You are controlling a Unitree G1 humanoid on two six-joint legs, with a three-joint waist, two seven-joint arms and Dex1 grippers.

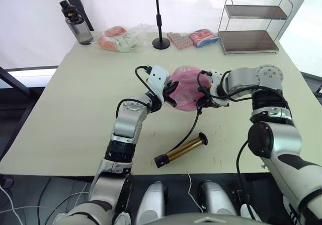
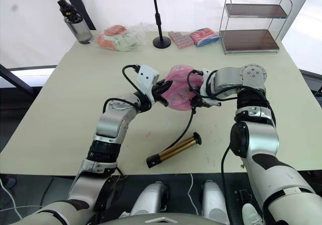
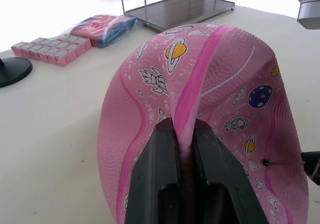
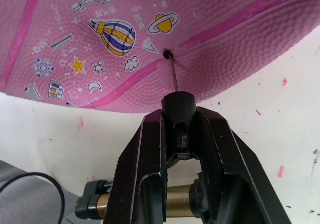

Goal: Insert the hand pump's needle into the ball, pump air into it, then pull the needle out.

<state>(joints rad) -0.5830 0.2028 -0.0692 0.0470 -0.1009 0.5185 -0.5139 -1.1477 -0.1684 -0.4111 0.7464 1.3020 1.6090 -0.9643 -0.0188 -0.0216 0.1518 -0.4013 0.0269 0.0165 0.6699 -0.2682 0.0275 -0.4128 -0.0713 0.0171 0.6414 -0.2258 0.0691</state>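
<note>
While the left tool (image 3: 184, 149) pinches the ball (image 3: 210, 108), the right tool (image 4: 179, 134) grips the needle (image 4: 172, 73) — tip in the valve.

Ball (image 1: 185, 88): mid-table, between left gripper (image 1: 167, 91) and right gripper (image 1: 203, 95).
Needle (image 4: 172, 72): tip in ball's valve hole.
Hand pump (image 1: 182, 150): lying near front edge, before ball.
Shelf rack (image 1: 254, 23): rear right.
Bottle (image 1: 75, 23): rear left.

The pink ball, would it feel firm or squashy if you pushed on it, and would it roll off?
Probably squashy: the ball looks underinflated, with a fold of its skin pinched in the left claw. It likely wouldn't roll freely, since it sags out of round. The needle sits in its valve, so a shove might bend it.
</note>
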